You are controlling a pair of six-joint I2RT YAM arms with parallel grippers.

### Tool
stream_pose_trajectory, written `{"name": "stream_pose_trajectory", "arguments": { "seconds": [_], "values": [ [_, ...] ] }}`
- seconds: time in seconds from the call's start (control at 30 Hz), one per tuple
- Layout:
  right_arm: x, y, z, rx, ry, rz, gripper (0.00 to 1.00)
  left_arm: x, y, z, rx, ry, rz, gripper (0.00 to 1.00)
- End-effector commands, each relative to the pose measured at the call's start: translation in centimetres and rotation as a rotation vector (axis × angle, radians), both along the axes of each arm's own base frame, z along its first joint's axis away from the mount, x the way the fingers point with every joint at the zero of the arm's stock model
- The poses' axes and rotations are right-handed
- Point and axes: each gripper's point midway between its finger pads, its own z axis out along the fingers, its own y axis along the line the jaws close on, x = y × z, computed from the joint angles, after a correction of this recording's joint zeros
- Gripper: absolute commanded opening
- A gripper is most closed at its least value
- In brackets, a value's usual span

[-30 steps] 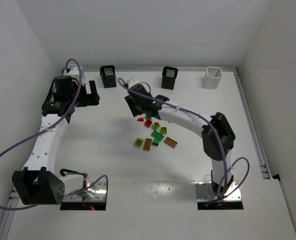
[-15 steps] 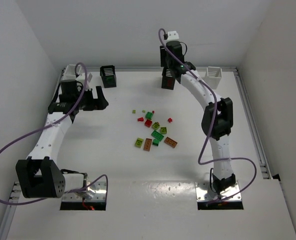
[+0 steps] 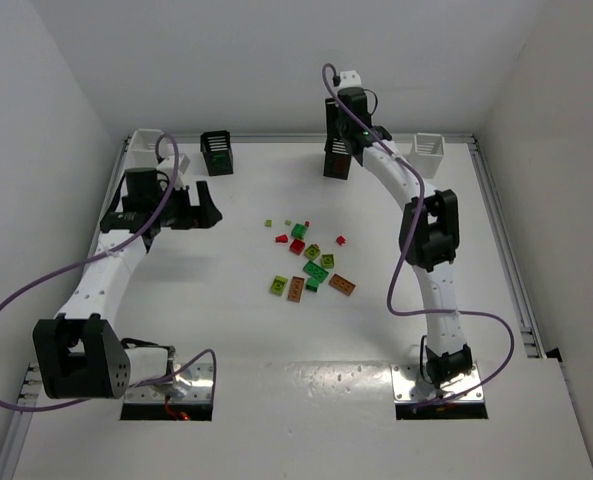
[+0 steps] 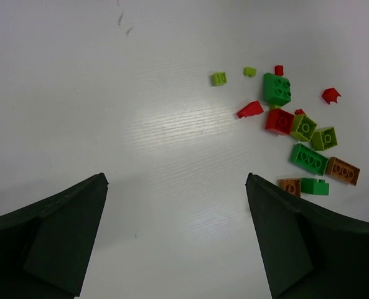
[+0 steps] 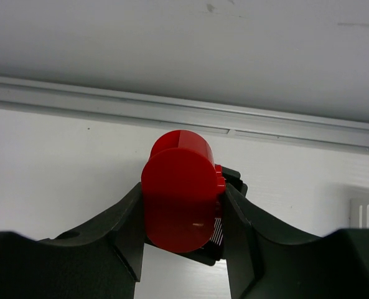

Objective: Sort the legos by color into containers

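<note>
Grip detail: your right gripper (image 5: 183, 208) pinches a red lego (image 5: 181, 177) across its sides, above the black container (image 3: 337, 167); probably light, rigid, slick, so hold squarely. Your left gripper (image 4: 175, 199) stands spread.

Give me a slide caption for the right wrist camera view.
The right claw grips a red brick over a black bin.

White table (image 3: 226, 330), grey rail (image 3: 503, 248) along its right edge

left arm (image 3: 101, 270) bent forward | left gripper (image 3: 205, 204) stood wide open | right arm (image 3: 406, 190) stretched far back | right gripper (image 5: 183, 187) clamped red lego (image 5: 181, 208)
</note>
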Motion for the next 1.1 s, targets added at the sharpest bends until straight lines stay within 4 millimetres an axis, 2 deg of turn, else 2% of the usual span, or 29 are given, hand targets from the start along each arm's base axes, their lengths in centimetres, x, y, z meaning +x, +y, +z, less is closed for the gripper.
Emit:
{"name": "stream_pose_trajectory", "arguments": {
  "seconds": [0.0, 0.07, 0.13, 0.17, 0.2, 0.33, 0.37, 0.4, 0.43, 0.47, 0.5, 0.53, 0.57, 0.67, 0.77, 0.8, 0.83, 0.87, 0.9, 0.97, 1.0, 1.07],
  "values": [
    [1.3, -0.5, 3.0, 0.032, -0.08, -0.002, 0.1, 0.5, -1.1, 0.9, 0.015, -0.05, -0.044, 1.0],
    [1.2, -0.5, 2.6, 0.029, -0.071, -0.002, 0.12, 0.7, -1.1, 1.5, 0.057, -0.066, -0.04, 1.0],
    [1.2, -0.5, 2.6, 0.029, -0.071, -0.002, 0.14, 0.6, -1.5, 1.2, 0.077, -0.051, -0.063, 1.0],
    [1.3, -1.1, 2.6, 0.029, -0.071, -0.011, 0.16, 0.6, -2.0, 1.7, 0.085, -0.066, -0.084, 1.0],
    [1.2, -1.2, 2.0, 0.023, -0.054, -0.011, 0.25, 0.6, -2.0, 1.7, 0.086, -0.066, -0.084, 1.0],
    [0.9, -0.6, 1.2, 0.031, -0.03, 0.024, 0.45, 0.3, -4.2, 1.3, 0.095, -0.057, -0.18, 1.0],
    [0.7, -0.7, 1.0, 0.028, -0.021, 0.024, 0.56, 0.2, -4.7, 1.0, 0.094, -0.053, -0.206, 1.0],
    [0.6, -0.4, 1.8, 0.037, -0.031, 0.037, 0.59, 0.0, -5.1, 1.0, 0.094, -0.053, -0.217, 1.0],
    [0.4, -0.3, 1.1, 0.044, -0.01, 0.041, 0.62, -0.1, -5.5, 1.0, 0.094, -0.054, -0.229, 1.0],
    [0.3, -0.3, 1.7, 0.047, -0.019, 0.041, 0.62, -0.3, -6.4, 0.6, 0.094, -0.043, -0.256, 1.0],
    [0.2, -0.2, 2.5, 0.054, -0.029, 0.05, 0.66, -0.5, -6.9, 0.6, 0.093, -0.043, -0.268, 1.0],
    [0.1, -0.6, 1.8, 0.062, -0.01, 0.046, 0.68, -0.6, -7.2, 0.6, 0.099, -0.044, -0.277, 1.0],
    [0.0, -0.7, 2.7, 0.066, -0.023, 0.047, 0.69, -1.0, -8.3, 0.2, 0.099, -0.035, -0.309, 1.0],
    [-0.8, -0.6, 3.3, 0.077, -0.01, 0.057, 0.7, -1.6, -10.1, -0.7, 0.106, -0.02, -0.36, 1.0],
    [-2.1, -1.1, 6.2, 0.09, -0.035, 0.046, 0.7, -2.3, -11.6, -1.2, 0.108, -0.008, -0.404, 1.0],
    [-2.4, -2.1, 7.3, 0.089, -0.05, 0.026, 0.7, -2.6, -12.6, -1.6, 0.11, -0.002, -0.423, 0.98],
    [-3.0, -3.2, 7.2, 0.091, -0.04, 0.001, 0.7, -2.7, -13.1, -2.1, 0.122, 0.011, -0.433, 0.98],
    [-4.1, -4.1, 9.6, 0.098, -0.067, -0.007, 0.7, -3.0, -13.7, -2.2, 0.128, 0.009, -0.447, 0.97],
    [-5.0, -4.9, 8.8, 0.088, -0.032, -0.017, 0.7, -3.8, -14.9, -3.0, 0.14, 0.024, -0.474, 0.95],
    [-6.5, -7.1, 9.2, 0.087, -0.014, -0.04, 0.7, -4.3, -16.3, -4.2, 0.169, 0.042, -0.505, 0.93],
    [-8.2, -7.6, 9.4, 0.095, 0.003, -0.025, 0.68, -4.9, -17.6, -4.3, 0.187, 0.034, -0.537, 0.91],
    [-9.9, -9.4, 9.5, 0.097, 0.013, -0.044, 0.68, -5.5, -19.2, -5.2, 0.201, 0.047, -0.578, 0.86]
  ]
}}
